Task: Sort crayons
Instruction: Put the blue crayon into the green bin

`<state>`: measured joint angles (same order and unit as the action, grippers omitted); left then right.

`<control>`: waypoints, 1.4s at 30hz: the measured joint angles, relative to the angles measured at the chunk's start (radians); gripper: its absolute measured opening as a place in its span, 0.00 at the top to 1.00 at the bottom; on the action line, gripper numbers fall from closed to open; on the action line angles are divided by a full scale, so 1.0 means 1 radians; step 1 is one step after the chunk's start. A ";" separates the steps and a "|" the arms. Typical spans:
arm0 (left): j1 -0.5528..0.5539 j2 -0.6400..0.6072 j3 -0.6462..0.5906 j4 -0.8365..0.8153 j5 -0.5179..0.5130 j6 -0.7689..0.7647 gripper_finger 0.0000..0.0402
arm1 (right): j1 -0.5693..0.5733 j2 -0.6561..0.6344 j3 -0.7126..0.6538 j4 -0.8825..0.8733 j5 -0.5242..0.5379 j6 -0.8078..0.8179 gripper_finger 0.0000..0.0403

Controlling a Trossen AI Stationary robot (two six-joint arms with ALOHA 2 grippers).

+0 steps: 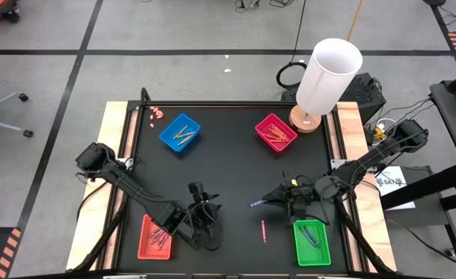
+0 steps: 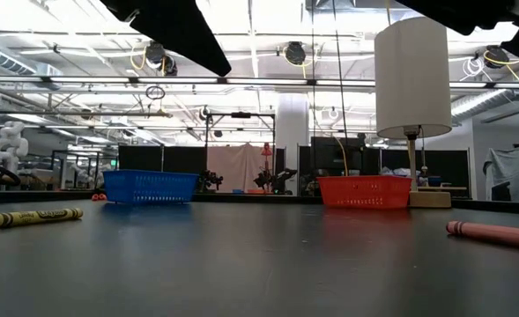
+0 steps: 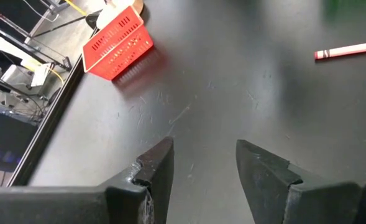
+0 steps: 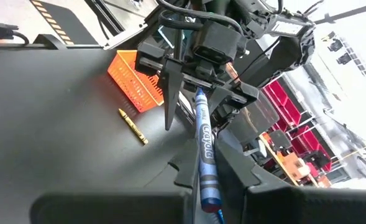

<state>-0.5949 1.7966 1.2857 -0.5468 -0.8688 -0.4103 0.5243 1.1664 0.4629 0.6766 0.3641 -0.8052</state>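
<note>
Near edge: right gripper (image 1: 268, 201) pinches a blue crayon (image 4: 205, 146) by its lower end, beside the green tray (image 1: 313, 242). The long free end could pivot and miss the tray. Left gripper (image 1: 200, 222) hangs wide, empty, by the red tray (image 1: 152, 237); the yellow crayon (image 4: 133, 126) below it is hidden from above. Pink crayon (image 1: 263, 230) lies loose between. Far trays' contents unclear.

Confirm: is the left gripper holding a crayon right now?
No. The left gripper is open with only bare black table between its fingers.
</note>
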 joint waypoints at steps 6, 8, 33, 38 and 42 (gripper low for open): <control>0.000 0.000 0.000 0.000 0.000 0.000 0.57 | 0.000 0.000 0.000 -0.001 0.000 0.190 0.94; 0.000 0.000 0.000 0.000 0.000 0.000 0.57 | 0.000 0.000 0.000 -0.001 0.000 0.270 0.94; 0.000 0.000 0.000 0.000 0.001 -0.002 0.57 | 0.000 0.000 0.000 -0.024 -0.003 1.101 0.94; 0.000 0.000 0.000 0.000 0.001 -0.002 0.57 | 0.000 0.000 0.000 -0.024 -0.003 1.106 0.94; 0.000 0.000 0.000 0.000 0.001 -0.002 0.57 | 0.000 0.000 0.000 -0.023 -0.003 1.042 0.94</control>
<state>-0.5949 1.7966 1.2854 -0.5465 -0.8677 -0.4118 0.5243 1.1664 0.4633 0.6533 0.3611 0.2366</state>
